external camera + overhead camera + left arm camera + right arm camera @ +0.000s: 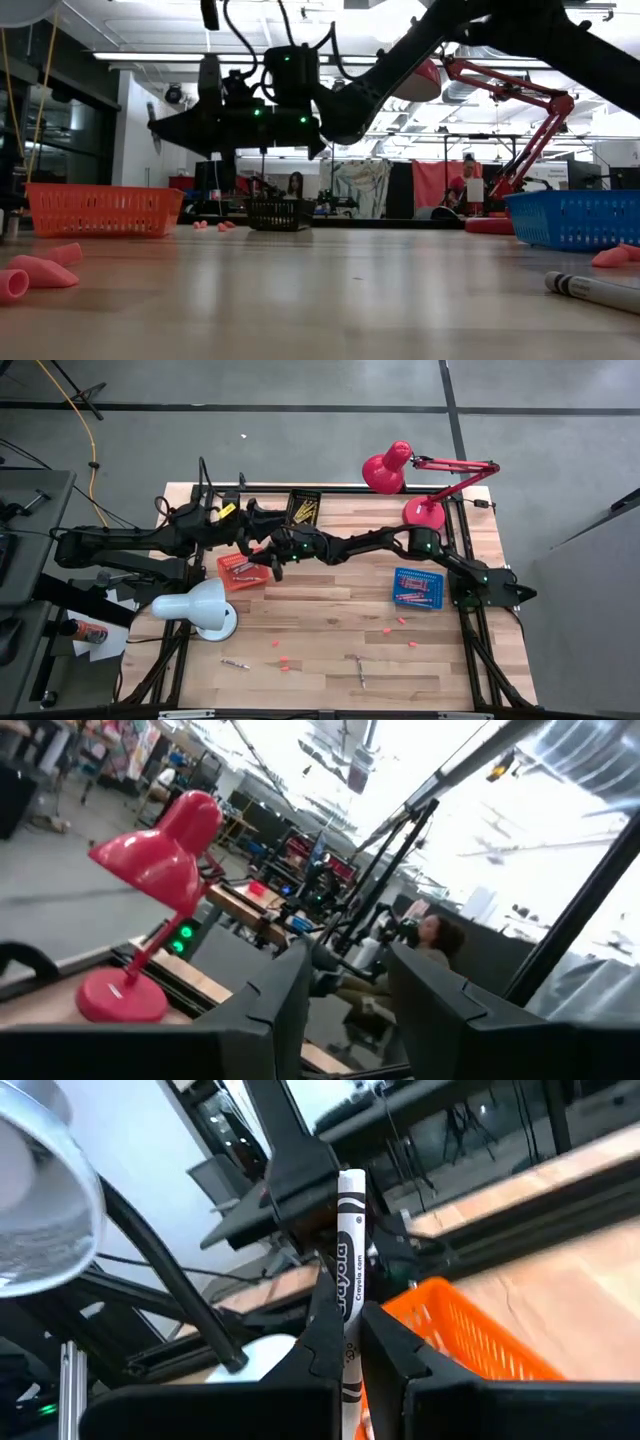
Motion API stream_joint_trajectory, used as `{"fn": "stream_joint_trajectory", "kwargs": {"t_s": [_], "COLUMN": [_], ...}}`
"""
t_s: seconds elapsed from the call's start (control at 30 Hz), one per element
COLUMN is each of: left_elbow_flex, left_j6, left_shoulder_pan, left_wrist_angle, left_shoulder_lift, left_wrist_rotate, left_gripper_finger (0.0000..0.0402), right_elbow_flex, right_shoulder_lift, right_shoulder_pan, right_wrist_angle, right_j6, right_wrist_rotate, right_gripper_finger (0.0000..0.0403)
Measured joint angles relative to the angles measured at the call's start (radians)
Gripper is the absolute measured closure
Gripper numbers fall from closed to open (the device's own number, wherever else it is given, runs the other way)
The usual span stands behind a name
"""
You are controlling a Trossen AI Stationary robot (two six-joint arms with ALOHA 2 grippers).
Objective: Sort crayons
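Low view: nearest the lens, a loose crayon lies at the lower right and pink chips at the lower left. Further back stand three baskets: orange basket at left, black basket at centre, blue basket at right. The right gripper hangs over the centre-left.

High view: both arms meet above the orange basket, left of centre. The black basket holds yellow crayons and the blue basket holds mixed crayons; neither lot can be counted. Two crayons lie loose on the tabletop near the bottom edge, one at lower left and the loose crayon at lower centre. About six pink chips are scattered nearby. Lamps: one red lamp at top right, one white lamp at lower left.

Left wrist view: the left gripper has its fingers apart with nothing between them, and it faces the red lamp.

Right wrist view: the right gripper is clamped on a grey-white held crayon, upright at frame centre, with the orange basket to the lower right. A dark part sits at the crayon's upper end; I cannot tell whether it touches.

Judgement: the sort is well along, with one crayon in transit and two left to pick up.
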Motion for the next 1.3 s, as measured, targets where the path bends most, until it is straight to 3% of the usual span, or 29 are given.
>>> {"fn": "stream_joint_trajectory", "kwargs": {"t_s": [0.3,0.7,1.07,1.3], "left_elbow_flex": [0.0,0.0,0.0,0.0], "left_j6": [-0.057,-0.057,-0.063,-0.062], "left_shoulder_pan": [0.0,0.001,0.001,0.001], "left_wrist_angle": [0.0,0.0,0.011,0.054], "left_shoulder_lift": [0.0,0.0,-0.001,-0.001], "left_wrist_rotate": [0.0,-0.001,-0.001,0.0], "left_gripper_finger": [0.0277,0.0277,0.0277,0.0277], "right_elbow_flex": [0.008,0.008,0.008,0.009], "right_shoulder_lift": [0.004,0.002,-0.081,-0.193], "right_shoulder_pan": [0.03,0.043,-0.079,-0.138], "right_wrist_angle": [-0.052,-0.078,-0.153,-0.493], "right_j6": [0.014,0.034,0.151,-0.04], "right_wrist_rotate": [0.028,0.08,-0.241,-0.299], "right_gripper_finger": [0.037,0.0244,0.0236,0.0235]}}
